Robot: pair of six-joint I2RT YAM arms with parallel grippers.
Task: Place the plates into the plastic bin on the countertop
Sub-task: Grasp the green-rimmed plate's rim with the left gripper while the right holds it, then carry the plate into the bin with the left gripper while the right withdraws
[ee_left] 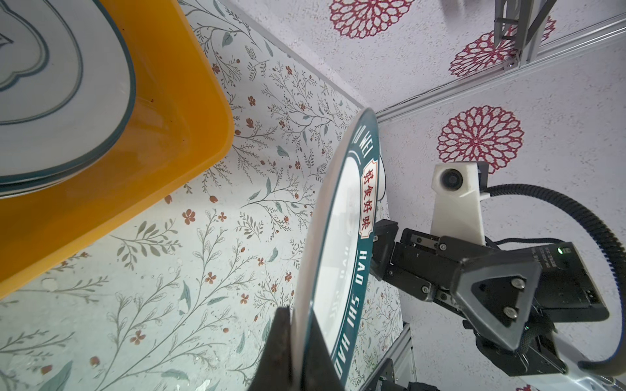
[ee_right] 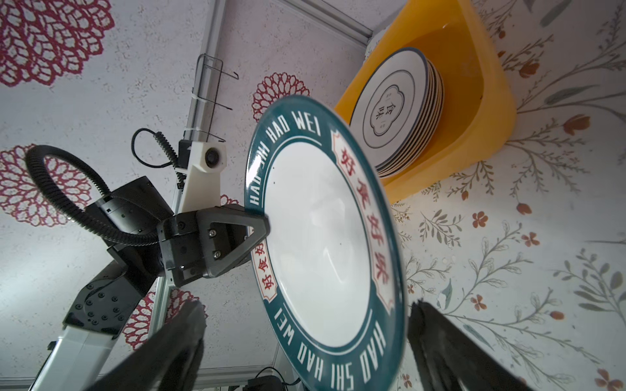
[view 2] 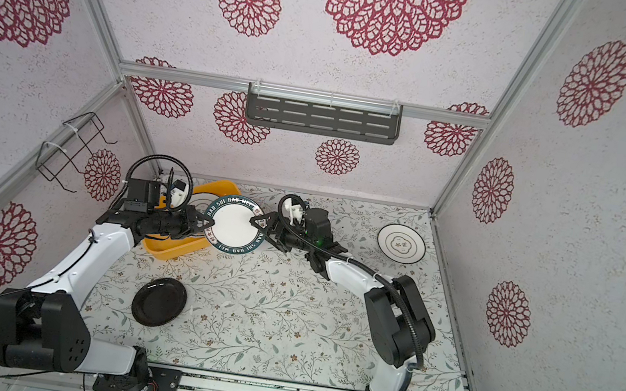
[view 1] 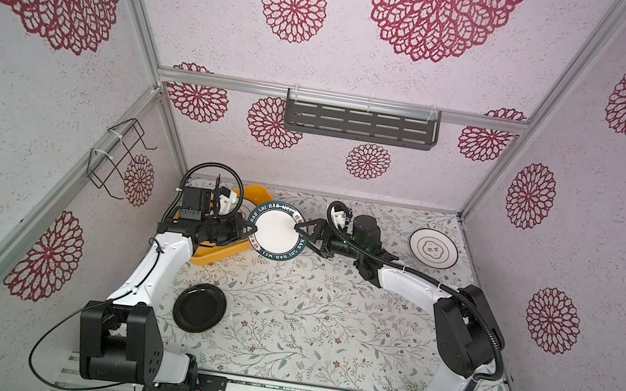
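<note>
left gripper (view 1: 252, 233) clamps the teal-rimmed plate (view 1: 276, 229) at its 9 o'clock rim, right gripper (view 1: 299, 234) fingers gape wide astride its 3 o'clock rim; plastic bin (view 1: 218, 258) at 8 o'clock, open countertop (view 1: 307, 309) toward 6.

White arms (view 1: 162, 262), black joints (view 1: 458, 336) (ribbed cables (view 1: 219, 165))
</note>
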